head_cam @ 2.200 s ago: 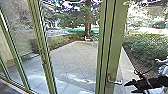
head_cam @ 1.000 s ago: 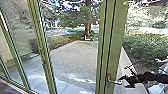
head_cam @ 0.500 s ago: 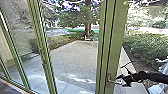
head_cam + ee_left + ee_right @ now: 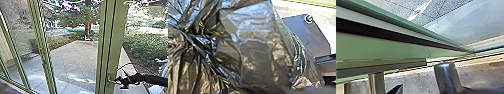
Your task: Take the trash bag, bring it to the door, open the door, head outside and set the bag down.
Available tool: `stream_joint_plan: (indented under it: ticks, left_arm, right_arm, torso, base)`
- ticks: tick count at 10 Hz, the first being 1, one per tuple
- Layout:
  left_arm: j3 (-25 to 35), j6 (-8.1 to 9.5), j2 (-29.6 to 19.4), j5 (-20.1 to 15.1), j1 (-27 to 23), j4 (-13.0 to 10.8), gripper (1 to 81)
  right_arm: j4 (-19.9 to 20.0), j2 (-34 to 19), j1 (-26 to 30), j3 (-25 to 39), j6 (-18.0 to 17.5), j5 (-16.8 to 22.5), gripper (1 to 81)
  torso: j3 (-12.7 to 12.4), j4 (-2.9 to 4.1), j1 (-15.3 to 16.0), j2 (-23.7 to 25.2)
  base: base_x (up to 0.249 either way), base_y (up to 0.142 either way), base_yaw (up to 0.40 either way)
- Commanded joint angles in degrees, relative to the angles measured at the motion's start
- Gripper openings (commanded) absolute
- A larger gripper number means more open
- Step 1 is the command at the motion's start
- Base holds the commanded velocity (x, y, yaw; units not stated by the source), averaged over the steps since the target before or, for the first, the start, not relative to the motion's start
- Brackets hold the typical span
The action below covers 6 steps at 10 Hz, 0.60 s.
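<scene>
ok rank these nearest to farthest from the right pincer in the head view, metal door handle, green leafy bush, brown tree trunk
1. Metal door handle: just left of the right pincer.
2. Green leafy bush: outside, picture's right.
3. Brown tree trunk: outside, far back near the middle.

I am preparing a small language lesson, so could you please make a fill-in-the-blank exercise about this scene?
The door frame is coloured ____.
The right end effector is at its metal ____.
The trash bag shows large in the ____ wrist view.
The trunk outside belongs to a ____.

Missing words: green; handle; left; tree.
</scene>
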State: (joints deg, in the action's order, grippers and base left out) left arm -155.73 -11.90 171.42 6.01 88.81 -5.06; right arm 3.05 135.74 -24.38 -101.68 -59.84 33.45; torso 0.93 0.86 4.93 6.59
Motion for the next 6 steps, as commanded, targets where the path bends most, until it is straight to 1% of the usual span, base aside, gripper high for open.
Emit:
stream_joint_plan:
  ticks: [1, 5, 6]
  left_arm:
    - [-0.1, -0.14, -0.2, -2.76, -2.54, 0.41, 1.0]
    - [-0.1, -0.14, -0.11, -2.76, -2.54, 0.4, 1.0]
    - [-0.1, -0.14, -0.03, -2.76, -2.54, 0.4, 1.0]
  right_arm:
    - [1.08, 0.61, 6.84, -1.83, -0.45, 1.27, 81.1]
    - [0.82, 2.46, 2.97, -5.09, -0.45, 1.27, 81.1]
    - [0.65, 2.8, 2.36, -4.66, -0.45, 1.35, 81.1]
  torso:
    - [0.0, 0.0, 0.0, 0.0]
    - [0.0, 0.0, 0.0, 0.0]
    - [0.0, 0.0, 0.0, 0.0]
  base:
    - [0.0, 0.0, 0.0]
    - [0.0, 0.0, 0.0]
    - [0.0, 0.0, 0.0]
